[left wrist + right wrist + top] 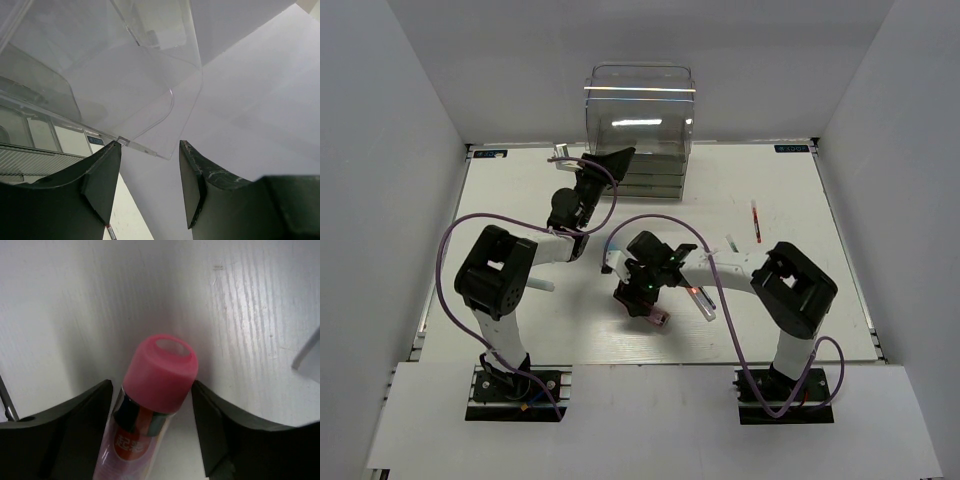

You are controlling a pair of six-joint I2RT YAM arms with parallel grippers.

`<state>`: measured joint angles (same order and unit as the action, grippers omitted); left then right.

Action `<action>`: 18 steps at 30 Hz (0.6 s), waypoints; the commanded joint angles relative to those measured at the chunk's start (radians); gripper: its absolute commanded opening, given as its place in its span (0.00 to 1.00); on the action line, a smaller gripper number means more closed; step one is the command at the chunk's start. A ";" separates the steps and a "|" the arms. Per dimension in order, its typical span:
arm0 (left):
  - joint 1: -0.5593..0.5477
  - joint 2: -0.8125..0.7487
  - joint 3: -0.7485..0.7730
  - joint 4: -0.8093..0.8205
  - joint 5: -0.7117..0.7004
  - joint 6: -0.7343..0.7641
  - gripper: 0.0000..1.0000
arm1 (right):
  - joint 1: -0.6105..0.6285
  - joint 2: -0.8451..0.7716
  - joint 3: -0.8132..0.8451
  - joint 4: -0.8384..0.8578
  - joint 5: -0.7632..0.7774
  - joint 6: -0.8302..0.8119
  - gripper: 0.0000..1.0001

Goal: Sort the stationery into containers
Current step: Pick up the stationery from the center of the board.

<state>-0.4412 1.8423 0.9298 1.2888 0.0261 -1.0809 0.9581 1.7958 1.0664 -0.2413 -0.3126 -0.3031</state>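
Your right tool (pixel 151 386) stands open astride the pink-capped tube (pixel 160 372) lying on the worktop (pixel 250 315), not gripping. Your left tool (pixel 150 150), open and empty, faces the clear box (pixel 100 75) edge.

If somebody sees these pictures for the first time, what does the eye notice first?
Most striking is the pink-capped tube, which fills the right wrist view. It lies on the white table with the right claw standing around it. Next comes the tall clear box at the table's far edge, with the left claw open just before it.
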 commanded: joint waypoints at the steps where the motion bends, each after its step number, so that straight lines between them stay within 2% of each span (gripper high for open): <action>1: 0.010 -0.012 0.043 0.072 0.000 0.009 0.60 | 0.004 0.031 0.033 -0.013 0.046 0.025 0.66; 3: 0.010 -0.012 0.043 0.072 0.000 -0.001 0.60 | 0.001 0.028 0.033 -0.032 0.035 0.019 0.54; 4: 0.010 -0.002 0.043 0.072 0.000 -0.001 0.60 | 0.004 0.025 0.033 -0.042 0.035 0.009 0.40; 6: 0.010 -0.002 0.043 0.072 0.000 -0.001 0.60 | -0.004 0.014 0.032 -0.056 0.033 -0.010 0.30; 7: 0.010 -0.002 0.043 0.081 0.000 -0.001 0.60 | -0.002 0.011 0.029 -0.064 0.035 -0.024 0.20; 10: 0.010 0.008 0.043 0.081 0.009 -0.010 0.60 | -0.009 -0.032 0.009 -0.067 0.032 -0.079 0.07; 13: 0.010 0.008 0.043 0.081 0.009 -0.010 0.60 | -0.024 -0.101 -0.034 -0.043 0.029 -0.165 0.00; 18: 0.010 0.008 0.043 0.090 0.009 -0.010 0.60 | -0.053 -0.249 -0.109 0.035 0.030 -0.326 0.00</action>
<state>-0.4393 1.8725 0.9306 1.2919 0.0303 -1.0893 0.9230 1.6428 0.9775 -0.2646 -0.2810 -0.5030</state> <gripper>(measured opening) 0.601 0.534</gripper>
